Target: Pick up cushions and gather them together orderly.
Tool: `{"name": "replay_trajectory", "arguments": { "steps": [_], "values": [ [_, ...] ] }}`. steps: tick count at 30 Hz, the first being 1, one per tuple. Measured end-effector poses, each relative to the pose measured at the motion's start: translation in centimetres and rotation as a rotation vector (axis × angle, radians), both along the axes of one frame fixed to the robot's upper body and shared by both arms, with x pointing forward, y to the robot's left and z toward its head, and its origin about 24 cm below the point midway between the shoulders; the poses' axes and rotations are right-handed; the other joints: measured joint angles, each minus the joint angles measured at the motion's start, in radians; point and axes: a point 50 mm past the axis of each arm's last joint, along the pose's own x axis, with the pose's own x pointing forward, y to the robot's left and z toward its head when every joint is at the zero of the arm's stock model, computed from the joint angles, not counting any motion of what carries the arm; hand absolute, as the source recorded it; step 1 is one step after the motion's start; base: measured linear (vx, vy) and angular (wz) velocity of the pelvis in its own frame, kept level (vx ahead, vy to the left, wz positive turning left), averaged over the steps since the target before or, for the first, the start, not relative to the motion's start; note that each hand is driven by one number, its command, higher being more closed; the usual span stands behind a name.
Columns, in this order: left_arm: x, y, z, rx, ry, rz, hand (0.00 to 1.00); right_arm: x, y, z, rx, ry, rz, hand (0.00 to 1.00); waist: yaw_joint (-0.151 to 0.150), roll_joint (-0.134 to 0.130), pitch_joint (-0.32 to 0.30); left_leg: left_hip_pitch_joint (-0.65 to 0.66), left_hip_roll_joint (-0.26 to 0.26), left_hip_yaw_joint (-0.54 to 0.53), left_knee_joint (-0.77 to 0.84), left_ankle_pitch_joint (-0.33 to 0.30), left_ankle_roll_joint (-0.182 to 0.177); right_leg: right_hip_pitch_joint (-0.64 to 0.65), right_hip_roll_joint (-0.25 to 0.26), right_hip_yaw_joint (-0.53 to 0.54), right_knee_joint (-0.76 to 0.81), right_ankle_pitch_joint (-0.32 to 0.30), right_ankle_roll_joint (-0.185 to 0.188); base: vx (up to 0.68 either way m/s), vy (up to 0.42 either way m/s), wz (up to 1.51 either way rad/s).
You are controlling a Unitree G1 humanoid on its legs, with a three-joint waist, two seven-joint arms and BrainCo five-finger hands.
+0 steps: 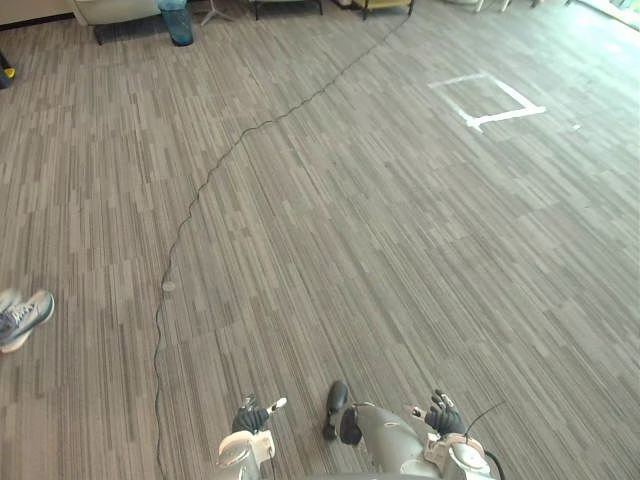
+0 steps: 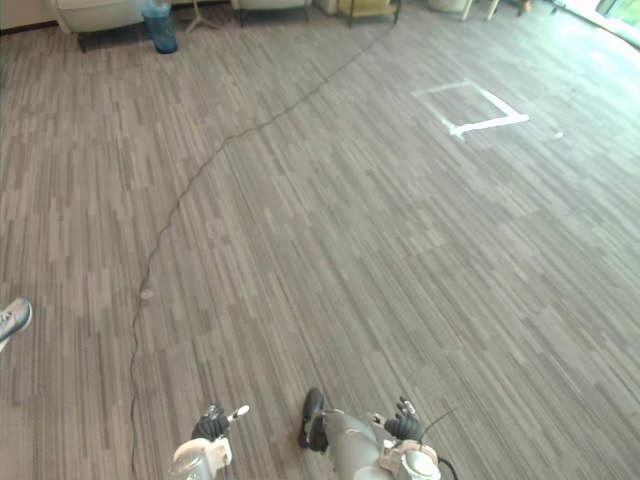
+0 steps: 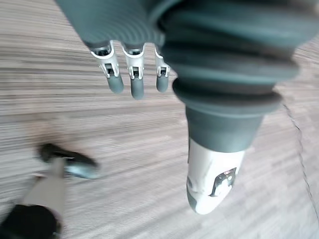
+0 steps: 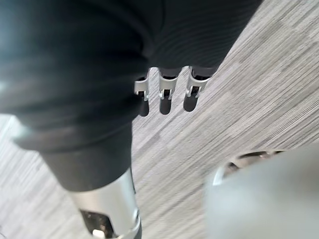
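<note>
**A:** Risks from here?

**B:** Main one is a wasted search. I cannot tell where the cushions lie. Ahead is open carpet floor [image 1: 330,230], with a white tape mark [image 1: 490,100] far right and a blue bin [image 1: 180,22] and seating [image 1: 115,10] at the far edge. A turn to the left could also bring the robot close to a person's shoe [image 1: 22,318].

**A:** Hands?

**B:** Noted: left hand [image 1: 250,418] hangs low, fingers [image 3: 135,82] straight and released, holding and touching nothing. Same for the right hand [image 1: 443,414]: fingers [image 4: 164,99] relaxed, empty, above bare floor. Both likely need raising before any grasp.
</note>
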Motion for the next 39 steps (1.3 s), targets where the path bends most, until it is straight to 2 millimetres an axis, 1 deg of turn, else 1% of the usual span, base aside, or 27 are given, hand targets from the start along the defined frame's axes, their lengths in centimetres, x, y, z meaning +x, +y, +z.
{"name": "replay_trajectory", "arguments": {
  "steps": [1,2,3,6,7,9,11,12,13,14,15,16,17,19,21,23,26,27,28,29,31,32,33,34,36,38,39],
  "values": [
    [0.2,0.6,0.3,0.021,-0.017,0.006,0.00,0.2,1.0,-0.1,0.019,0.004,0.024,0.00,0.023,-0.023,0.012,-0.084,-0.001,-0.004,0.088,-0.063,0.007,0.095,0.010,0.061,-0.042,-0.022,-0.005,0.67,-0.024,-1.31],
    [-0.2,1.4,0.5,0.046,-0.028,0.005,0.00,0.3,2.4,-0.3,0.063,0.007,0.034,0.00,0.042,-0.055,0.012,-0.179,-0.008,-0.002,0.065,-0.112,0.014,0.177,0.009,0.129,-0.095,-0.040,-0.004,0.64,-0.022,-1.31],
    [-0.2,1.7,0.6,0.058,-0.039,-0.002,0.00,0.4,3.0,-0.3,0.075,0.004,0.040,0.00,0.047,-0.064,0.009,-0.227,-0.009,-0.003,0.029,-0.130,0.018,0.211,0.009,0.158,-0.114,-0.050,-0.003,0.59,-0.005,-1.21],
    [-0.3,2.0,1.1,0.068,-0.082,0.018,0.00,0.6,4.5,-0.5,0.114,0.014,0.056,0.00,0.071,-0.067,0.006,-0.379,-0.049,-0.018,-0.344,-0.159,0.006,0.320,-0.004,0.312,-0.136,-0.118,0.021,0.74,0.167,-1.35],
    [-0.5,2.0,1.1,0.066,-0.082,0.029,0.00,0.6,4.7,-0.5,0.120,0.015,0.057,0.00,0.077,-0.065,0.010,-0.408,-0.092,-0.045,-0.491,-0.141,0.012,0.354,-0.024,0.365,-0.135,-0.153,0.029,0.55,0.234,-1.24],
    [-1.1,2.3,1.0,0.070,-0.079,0.052,0.00,0.5,5.2,-0.6,0.130,0.021,0.059,0.00,0.098,-0.069,0.006,-0.428,-0.128,-0.066,-0.699,-0.077,-0.015,0.410,-0.065,0.466,-0.132,-0.219,0.051,0.73,0.360,-1.52],
    [-1.5,2.7,1.1,0.070,-0.087,0.081,0.00,-0.2,5.4,-1.0,0.132,0.047,0.066,0.00,0.119,-0.095,-0.025,-0.435,-0.146,-0.042,-0.678,0.052,0.018,0.444,-0.112,0.551,-0.106,-0.284,0.090,0.89,0.437,-1.46],
    [-1.6,3.5,1.2,0.090,-0.084,0.086,0.00,-0.5,6.2,-1.1,0.142,0.059,0.100,0.00,0.116,-0.133,-0.042,-0.435,-0.158,0.003,-0.610,-0.008,0.065,0.416,-0.153,0.565,-0.010,-0.292,0.127,0.84,0.376,-1.03],
    [-1.8,3.8,1.1,0.094,-0.075,0.096,0.00,-0.6,6.3,-1.1,0.143,0.061,0.106,0.00,0.112,-0.144,-0.049,-0.421,-0.157,0.031,-0.583,-0.038,0.081,0.388,-0.162,0.565,0.076,-0.285,0.170,0.83,0.361,-0.93],
    [-1.9,4.0,1.0,0.098,-0.069,0.104,0.00,-0.8,6.3,-1.2,0.143,0.065,0.107,0.00,0.113,-0.157,-0.052,-0.381,-0.160,0.062,-0.563,-0.094,0.096,0.333,-0.163,0.559,0.237,-0.249,0.247,0.73,0.377,-0.89],
    [-1.8,4.0,0.9,0.099,-0.063,0.099,0.00,-1.0,6.2,-1.2,0.141,0.067,0.103,0.00,0.110,-0.158,-0.047,-0.309,-0.163,0.086,-0.563,-0.151,0.109,0.245,-0.164,0.531,0.473,-0.161,0.393,0.68,0.370,-0.87],
    [-1.8,3.9,0.8,0.096,-0.052,0.096,0.00,-1.0,5.8,-1.2,0.133,0.068,0.100,0.00,0.109,-0.152,-0.043,-0.268,-0.165,0.094,-0.569,-0.174,0.107,0.199,-0.166,0.509,0.584,-0.146,0.426,0.78,0.413,-0.80],
    [-1.8,3.7,0.5,0.090,-0.029,0.084,0.00,-0.8,5.6,-1.0,0.128,0.044,0.092,0.00,0.100,-0.140,-0.035,-0.185,-0.165,0.104,-0.590,-0.205,0.106,0.127,-0.169,0.451,0.732,-0.147,0.423,0.47,0.233,-0.57],
    [-1.4,3.1,0.3,0.091,-0.012,0.056,0.00,-0.2,5.5,-0.5,0.121,0.001,0.091,0.00,0.078,-0.117,-0.026,-0.046,-0.165,0.121,-0.675,-0.236,0.103,0.004,-0.183,0.311,0.817,-0.186,0.358,0.54,0.206,-0.40],
    [-0.7,2.4,0.4,0.076,-0.027,0.048,0.00,0.3,5.3,-0.1,0.114,-0.030,0.089,0.00,0.059,-0.121,-0.025,0.058,-0.165,0.138,-0.743,-0.268,0.095,-0.123,-0.200,0.172,0.764,-0.217,0.318,0.48,0.138,-0.23],
    [-0.4,1.6,0.2,0.060,-0.014,0.021,0.00,0.6,4.7,0.2,0.103,-0.050,0.062,0.00,0.048,-0.123,-0.023,0.175,-0.166,0.169,-0.829,-0.280,0.078,-0.210,-0.206,0.025,0.517,-0.205,0.272,0.53,0.124,-0.16],
    [-0.6,0.7,-0.1,0.055,0.008,-0.043,0.00,1.3,3.8,0.1,0.071,-0.042,0.067,0.00,0.019,-0.125,-0.024,0.291,-0.192,0.157,-0.939,-0.291,0.041,-0.258,-0.195,-0.077,0.094,-0.035,0.205,0.62,0.059,0.14],
    [-0.7,0.6,-0.1,0.057,0.013,-0.049,0.00,1.4,3.7,0.1,0.070,-0.040,0.067,0.00,0.012,-0.126,-0.024,0.312,-0.198,0.142,-0.935,-0.301,0.024,-0.265,-0.190,-0.069,0.058,0.017,0.168,0.87,-0.019,0.30],
    [-1.1,0.6,-0.3,0.054,0.025,-0.044,0.00,1.5,3.4,0.2,0.063,-0.038,0.065,0.00,0.000,-0.110,-0.028,0.333,-0.179,0.101,-0.909,-0.308,0.011,-0.259,-0.169,-0.051,0.085,0.119,0.075,0.77,-0.064,0.20],
    [-1.2,0.7,-0.3,0.053,0.028,-0.030,0.00,1.5,3.4,0.2,0.063,-0.038,0.064,0.00,0.001,-0.089,-0.036,0.326,-0.150,0.068,-0.858,-0.304,0.004,-0.259,-0.158,-0.055,0.120,0.116,0.051,0.79,-0.111,0.04],
    [-1.3,1.2,-0.3,0.059,0.031,-0.006,0.00,1.7,3.2,0.3,0.060,-0.049,0.065,0.00,0.006,-0.059,-0.028,0.238,-0.100,0.022,-0.599,-0.217,-0.051,-0.218,-0.128,-0.064,0.165,0.033,0.063,0.69,-0.128,-0.13],
    [-1.4,1.0,-0.4,0.045,0.038,0.018,0.00,1.8,2.9,0.4,0.051,-0.054,0.069,0.00,0.002,-0.044,-0.017,0.150,-0.074,0.009,-0.386,-0.070,-0.031,-0.161,-0.103,-0.051,0.141,0.001,0.067,0.72,-0.128,-0.32],
    [-1.5,0.9,-0.4,0.035,0.030,0.049,0.00,1.9,2.7,0.5,0.042,-0.054,0.075,0.00,0.012,-0.024,-0.003,0.077,-0.033,0.008,-0.206,0.110,-0.043,-0.087,-0.078,-0.021,0.095,-0.015,0.064,0.84,-0.080,-0.52],
    [-1.4,1.2,-0.3,0.038,0.020,0.061,0.00,2.0,2.7,0.4,0.043,-0.043,0.077,0.00,0.015,-0.014,0.013,0.021,0.002,0.026,-0.062,0.063,-0.023,-0.003,-0.058,0.006,0.056,-0.033,0.061,0.83,-0.017,-0.67],
    [-1.3,1.9,0.1,0.059,-0.006,0.074,0.00,1.4,4.1,-0.1,0.083,-0.008,0.075,0.00,0.034,-0.048,0.022,-0.107,-0.005,0.048,0.021,-0.067,0.019,0.174,-0.061,0.097,-0.034,-0.074,0.064,0.72,0.015,-0.84],
    [-1.4,2.5,0.4,0.077,-0.023,0.071,0.00,1.4,4.4,-0.3,0.089,0.003,0.087,0.00,0.054,-0.058,0.015,-0.224,-0.033,0.042,-0.073,-0.129,0.029,0.256,-0.075,0.178,-0.090,-0.108,0.070,0.59,0.075,-1.15],
    [-1.3,2.3,0.4,0.073,-0.034,0.070,0.00,1.2,4.5,-0.5,0.092,0.018,0.087,0.00,0.066,-0.058,0.016,-0.295,-0.074,0.015,-0.217,-0.160,0.038,0.299,-0.096,0.228,-0.095,-0.124,0.092,0.61,0.142,-1.21]
  ]
}}
